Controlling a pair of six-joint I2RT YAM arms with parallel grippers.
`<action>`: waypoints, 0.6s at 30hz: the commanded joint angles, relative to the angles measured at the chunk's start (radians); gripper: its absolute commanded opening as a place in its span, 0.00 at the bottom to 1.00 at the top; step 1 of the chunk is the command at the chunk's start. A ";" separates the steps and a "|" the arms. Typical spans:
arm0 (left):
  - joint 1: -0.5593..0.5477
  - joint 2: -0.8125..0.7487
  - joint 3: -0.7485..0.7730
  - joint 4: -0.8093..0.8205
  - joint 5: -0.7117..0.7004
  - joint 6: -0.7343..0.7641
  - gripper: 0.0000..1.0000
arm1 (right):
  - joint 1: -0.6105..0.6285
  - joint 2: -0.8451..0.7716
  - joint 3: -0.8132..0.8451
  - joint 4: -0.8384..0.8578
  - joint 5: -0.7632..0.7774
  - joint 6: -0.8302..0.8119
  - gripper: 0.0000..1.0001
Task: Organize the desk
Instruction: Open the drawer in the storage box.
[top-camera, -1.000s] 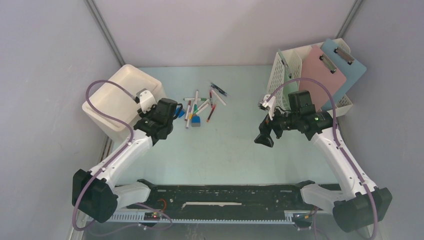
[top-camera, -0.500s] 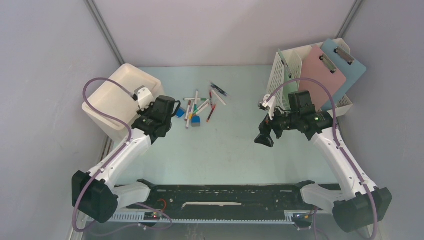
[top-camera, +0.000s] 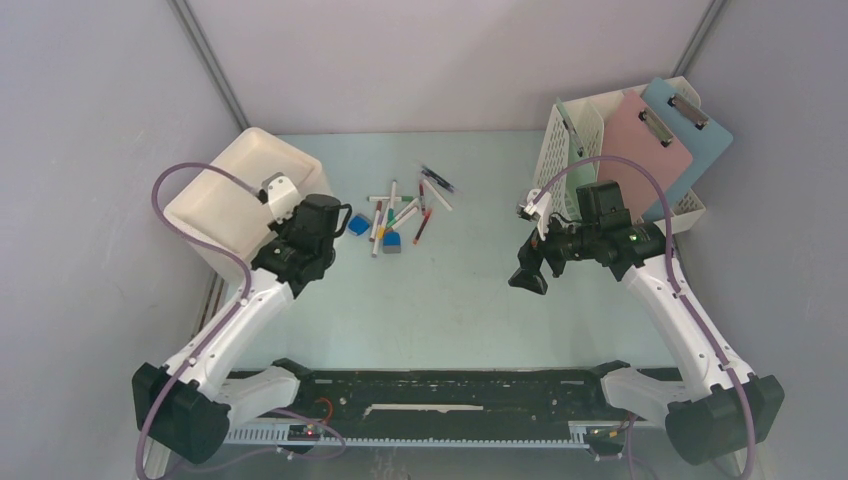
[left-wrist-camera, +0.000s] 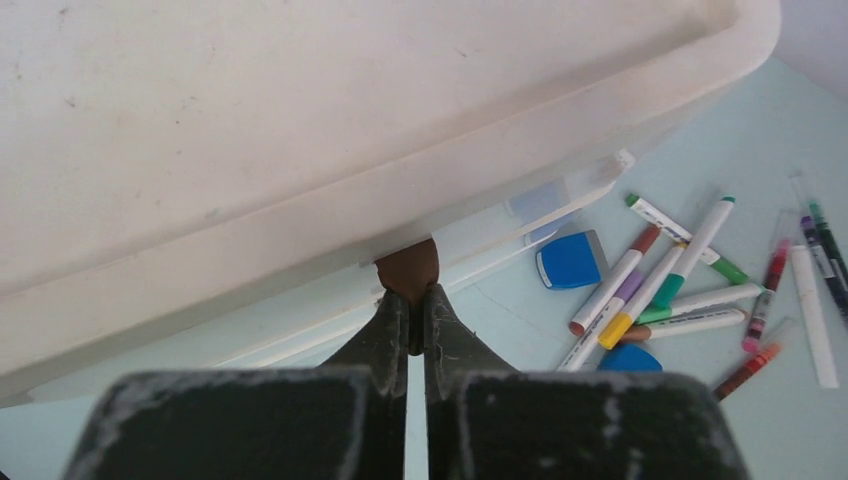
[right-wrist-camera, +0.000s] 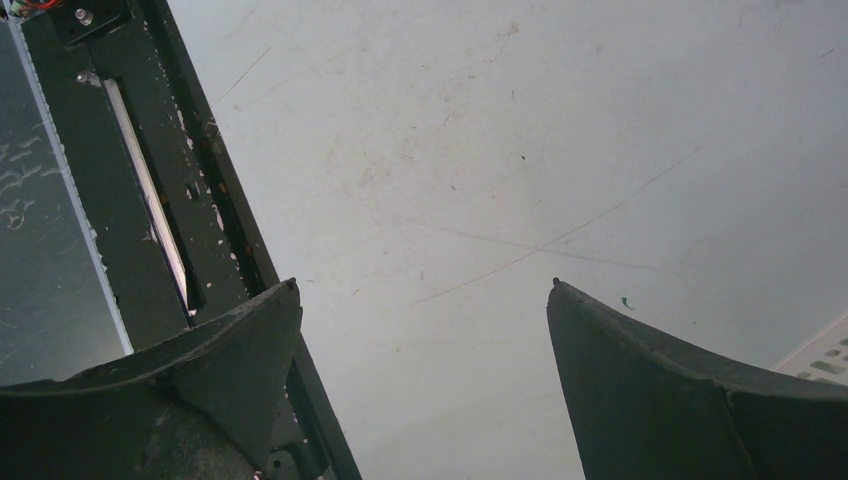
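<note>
On the top camera my desk (top-camera: 450, 290) runs its long axis 9 to 3 o'clock, black rail (top-camera: 450, 385) at 6, left gripper (top-camera: 305, 225) beside the white bin (top-camera: 215, 200) at 10, right gripper (top-camera: 528, 272) over bare top at 3. On the left wrist I see jaws pinched nearly together on a small brown piece (left-wrist-camera: 408, 272) just beside the bin wall. On the right wrist, fingers (right-wrist-camera: 650, 390) spread wide, holding nothing, above the desk

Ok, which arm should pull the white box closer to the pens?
Left. The left tool is pinched shut on a small brown piece below the rim of the white box, with the pens just beside it. The right tool hangs open over bare desk, on the pens' far side.
</note>
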 joint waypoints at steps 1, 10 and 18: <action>0.010 -0.078 -0.012 0.087 0.001 0.027 0.00 | -0.004 -0.019 0.011 0.016 -0.018 -0.006 1.00; -0.064 -0.076 -0.027 0.094 0.036 0.009 0.00 | -0.006 -0.014 0.011 0.017 -0.019 -0.006 1.00; -0.163 -0.061 -0.018 0.090 0.030 -0.010 0.00 | -0.006 -0.016 0.010 0.016 -0.018 -0.005 1.00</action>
